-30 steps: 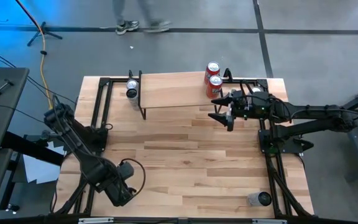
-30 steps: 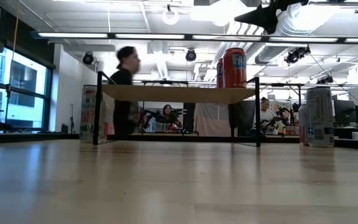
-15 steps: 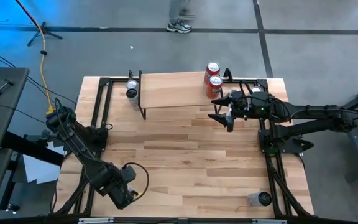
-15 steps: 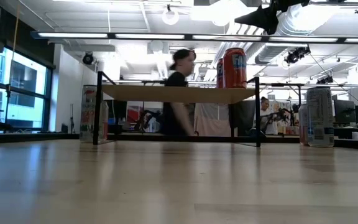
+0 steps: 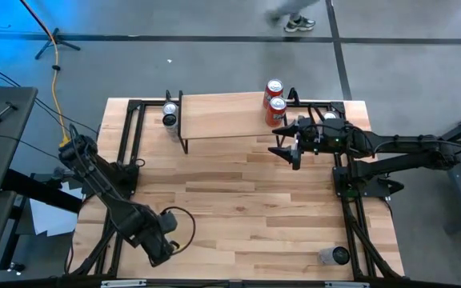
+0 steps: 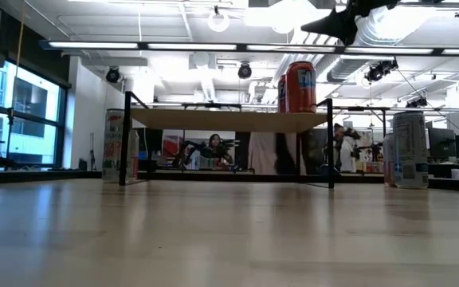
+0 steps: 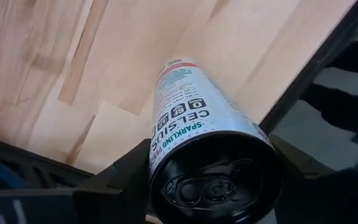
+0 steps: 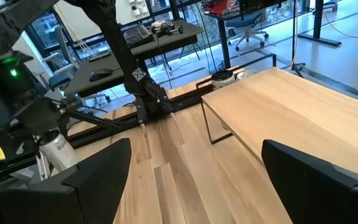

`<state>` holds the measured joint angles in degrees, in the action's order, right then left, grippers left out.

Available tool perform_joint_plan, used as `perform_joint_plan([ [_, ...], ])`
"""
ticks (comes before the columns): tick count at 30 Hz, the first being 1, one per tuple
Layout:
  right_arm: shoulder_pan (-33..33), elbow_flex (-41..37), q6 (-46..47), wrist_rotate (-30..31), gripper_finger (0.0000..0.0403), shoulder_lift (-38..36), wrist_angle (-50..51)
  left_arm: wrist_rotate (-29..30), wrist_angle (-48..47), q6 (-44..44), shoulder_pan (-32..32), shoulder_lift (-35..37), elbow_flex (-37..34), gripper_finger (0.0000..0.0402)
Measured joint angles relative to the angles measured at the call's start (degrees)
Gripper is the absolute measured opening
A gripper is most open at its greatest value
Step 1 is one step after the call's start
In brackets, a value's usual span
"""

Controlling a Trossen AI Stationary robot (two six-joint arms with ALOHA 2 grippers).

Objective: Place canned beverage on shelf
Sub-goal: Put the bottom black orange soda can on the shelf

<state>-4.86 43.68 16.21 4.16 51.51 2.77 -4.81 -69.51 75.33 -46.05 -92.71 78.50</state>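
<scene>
Can | between left gripper fingers, pinched | right gripper spread beside shelf

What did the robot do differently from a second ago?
The left claw, at the table's near left corner, shifted a little and closed in around a white can, which now sits between its fingers. A person behind the table walked off to the right. The right claw stayed open beside the shelf, and the two red cans on it didn't move.
</scene>
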Motion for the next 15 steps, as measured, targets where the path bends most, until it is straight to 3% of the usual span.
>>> perform_joint_plan([
  [8, 0.0, 0.02, 0.24, 0.02, 0.0346, 0.0, 0.9, -0.44, -0.67, -5.39, 6.79, 9.88, 2.44, 0.0197],
  [15, 0.0, 0.02, 2.61, 1.92, 0.0346, 0.0, 0.79, 1.15, -4.84, -16.49, 23.42, 16.25, 13.08, 0.0197],
])
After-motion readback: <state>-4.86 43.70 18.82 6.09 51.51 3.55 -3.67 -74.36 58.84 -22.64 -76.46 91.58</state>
